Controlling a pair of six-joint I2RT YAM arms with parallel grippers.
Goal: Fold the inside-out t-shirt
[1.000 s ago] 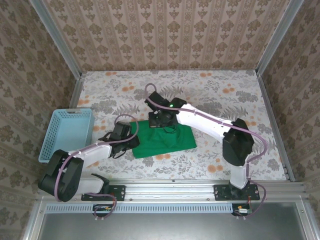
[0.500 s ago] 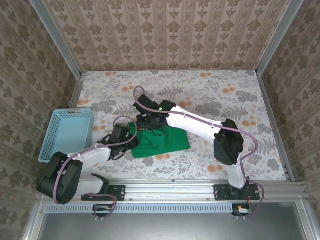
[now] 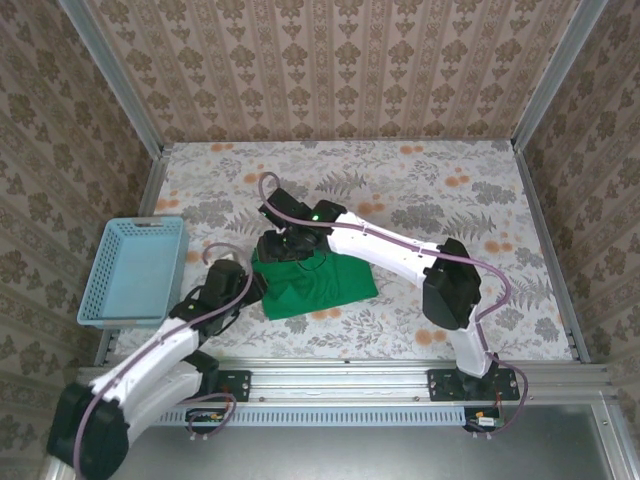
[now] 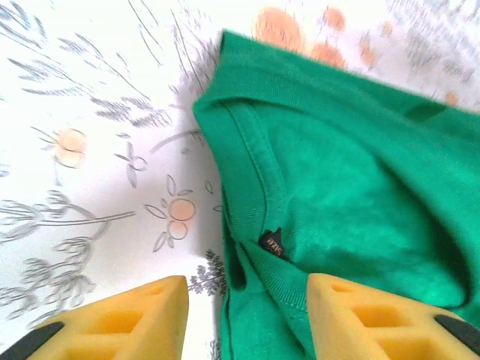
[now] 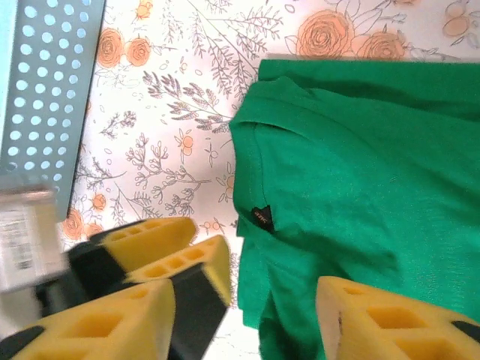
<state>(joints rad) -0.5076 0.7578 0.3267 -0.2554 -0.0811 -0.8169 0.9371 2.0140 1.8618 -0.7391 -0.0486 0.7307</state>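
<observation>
Inside-out t-shirt (image 3: 325,285) is seen lying bunched on the desk (image 3: 450,200), directly under the right gripper (image 3: 283,247) and just ahead of the left gripper (image 3: 254,285). Its far-left part is covered by the right wrist in the top view; sleeves cannot be made out. In both wrist views the cloth is cut off at right and bottom edges. Collar and a small dark label (image 4: 271,241) are visible between the fingers.

Left gripper (image 4: 247,286) is parted moderately, nothing held, one finger over bare desk, the other over cloth. Right gripper (image 5: 246,292) is spread wide, nothing held; finger bases cropped. A blurred white patch at its left cannot be identified.

Basket (image 3: 140,270) sits left of the left gripper, apart from the shirt. Open desk is left beyond and right of the right gripper.
</observation>
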